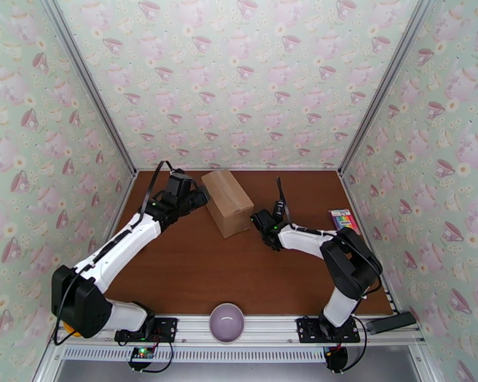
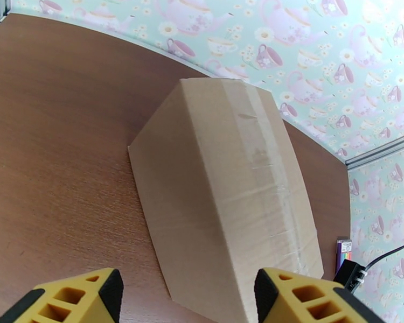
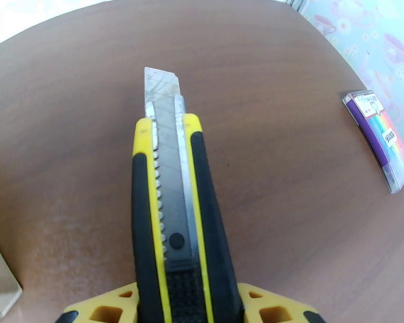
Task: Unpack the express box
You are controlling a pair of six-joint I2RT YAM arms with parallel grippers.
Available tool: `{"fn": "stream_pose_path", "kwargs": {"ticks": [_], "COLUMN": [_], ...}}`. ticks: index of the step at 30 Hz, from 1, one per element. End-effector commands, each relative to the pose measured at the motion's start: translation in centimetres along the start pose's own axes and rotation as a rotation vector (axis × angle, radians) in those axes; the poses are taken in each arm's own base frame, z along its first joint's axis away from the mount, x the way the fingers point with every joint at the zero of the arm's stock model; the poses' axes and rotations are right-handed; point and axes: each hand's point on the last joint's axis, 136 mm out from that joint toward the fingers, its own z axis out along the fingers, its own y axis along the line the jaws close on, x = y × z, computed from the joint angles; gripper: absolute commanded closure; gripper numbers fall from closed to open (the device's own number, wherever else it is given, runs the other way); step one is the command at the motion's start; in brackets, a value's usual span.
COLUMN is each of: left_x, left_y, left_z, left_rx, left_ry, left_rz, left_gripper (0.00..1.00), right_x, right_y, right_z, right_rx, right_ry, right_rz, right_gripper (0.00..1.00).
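The express box (image 1: pixel 227 201) is a plain brown carton lying closed on the brown table, its taped seam facing up (image 2: pixel 223 195). My left gripper (image 1: pixel 202 197) sits right at the box's left side, open, its yellow fingertips (image 2: pixel 102 292) spread narrower than the near end of the box. My right gripper (image 1: pixel 272 219) hovers just right of the box, shut on a yellow-and-black utility knife (image 3: pixel 172 211). The knife's blade (image 3: pixel 160 87) is extended and points away over bare table. A corner of the box (image 3: pixel 0 286) shows at the lower left of the right wrist view.
A purple pack with rainbow stripes (image 1: pixel 345 220) lies by the right wall (image 3: pixel 378 135). A lilac bowl (image 1: pixel 227 322) rests on the front rail between the arm bases. Patterned walls close in the back and both sides.
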Motion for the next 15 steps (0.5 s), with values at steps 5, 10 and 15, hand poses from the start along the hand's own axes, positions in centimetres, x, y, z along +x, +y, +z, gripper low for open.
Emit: {"fn": "stream_pose_path", "kwargs": {"ticks": [5,10,15], "left_x": [0.1,-0.1,-0.4], "left_y": [0.6,0.9,1.4], "left_z": [-0.8,-1.3,-1.8], "left_rx": [0.011,0.009,0.000], "left_ry": [0.012,0.003,-0.010], "left_rz": [0.001,-0.003,-0.014], "left_gripper": [0.29,0.29,0.30], "right_x": [-1.3,-0.5,0.2], "right_y": [0.0,0.2,0.2], "right_z": [1.2,2.0,2.2], "right_rx": [0.048,0.043,0.039], "right_ry": [-0.044,-0.016,0.011], "right_rz": [0.052,0.056,0.064], "right_gripper": [0.86,0.69,0.38]}}
